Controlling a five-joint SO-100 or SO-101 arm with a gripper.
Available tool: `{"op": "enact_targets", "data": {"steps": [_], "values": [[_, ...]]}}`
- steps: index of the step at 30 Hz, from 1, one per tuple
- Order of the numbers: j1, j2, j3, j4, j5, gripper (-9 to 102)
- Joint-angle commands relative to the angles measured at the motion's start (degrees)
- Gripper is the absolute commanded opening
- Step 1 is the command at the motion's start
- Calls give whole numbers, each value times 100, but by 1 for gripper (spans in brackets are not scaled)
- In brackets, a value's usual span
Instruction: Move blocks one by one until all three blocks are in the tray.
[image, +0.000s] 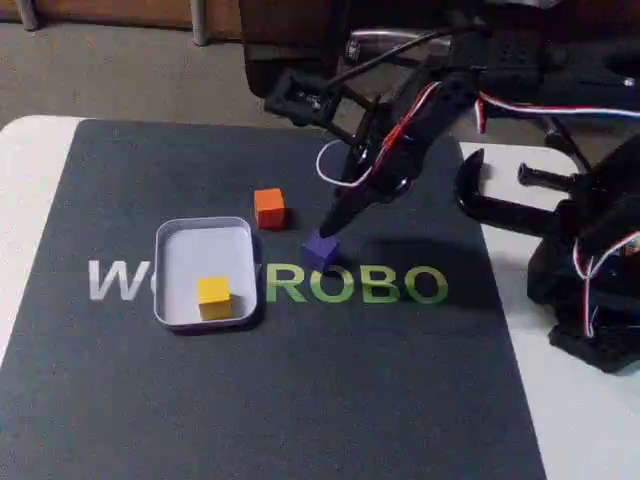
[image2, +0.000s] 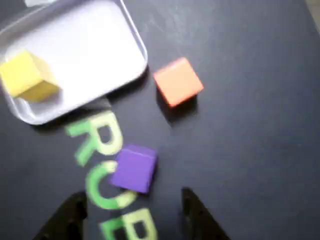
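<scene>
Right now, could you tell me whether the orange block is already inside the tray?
No, in the fixed view the orange block sits on the dark mat just outside the tray, near its upper right corner.

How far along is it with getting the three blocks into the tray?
One done: the yellow block sits in the tray. In hand: the gripper, jaws open, hovers at the purple block, not yet gripping it. Left: the purple block and the orange block, both on the mat outside the tray.
</scene>
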Motion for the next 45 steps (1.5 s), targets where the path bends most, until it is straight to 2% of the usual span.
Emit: {"op": "enact_targets", "data": {"steps": [1, 13, 26, 45], "values": [[18, 0, 88, -141, -185, 22], [9, -360, 158, -369, -483, 22], [-237, -571, 176, -589, -519, 27], [-237, -1195, 114, -949, -457, 27]]}}
